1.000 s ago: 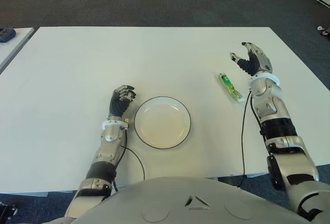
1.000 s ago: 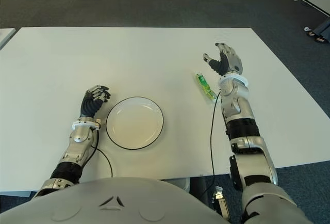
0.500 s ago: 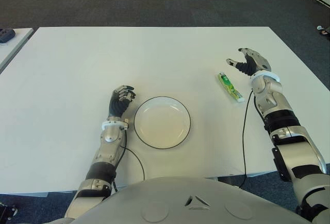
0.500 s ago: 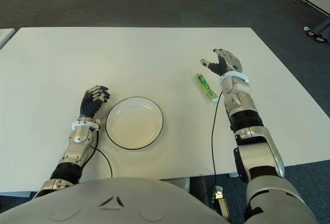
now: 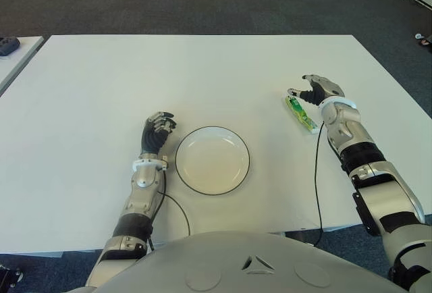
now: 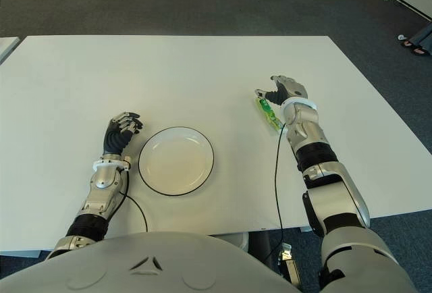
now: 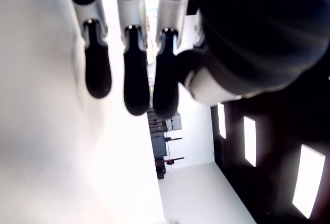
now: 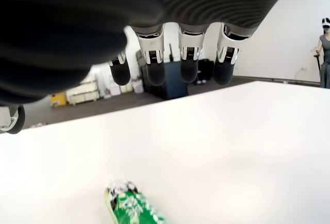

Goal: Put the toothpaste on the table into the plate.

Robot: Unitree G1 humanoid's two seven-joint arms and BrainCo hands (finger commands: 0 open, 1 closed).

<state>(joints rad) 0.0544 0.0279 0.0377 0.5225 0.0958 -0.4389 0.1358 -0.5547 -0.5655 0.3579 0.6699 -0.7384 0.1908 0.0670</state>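
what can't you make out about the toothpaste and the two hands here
- Toothpaste: print too small in the eye views; right wrist view's edge cuts it off.
- Right hand: contact with the toothpaste is unclear.
- Left hand, left of the plate: its palm is hidden by curled fingers.

toothpaste [image 8: 135, 207]: cut off by frame edge (right wrist view) | label: unreadable

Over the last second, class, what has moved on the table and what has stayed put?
The right hand has lowered and drawn in over the far end of the green toothpaste tube, holding nothing yet. Tube, black-rimmed white plate and curled left hand stayed put.
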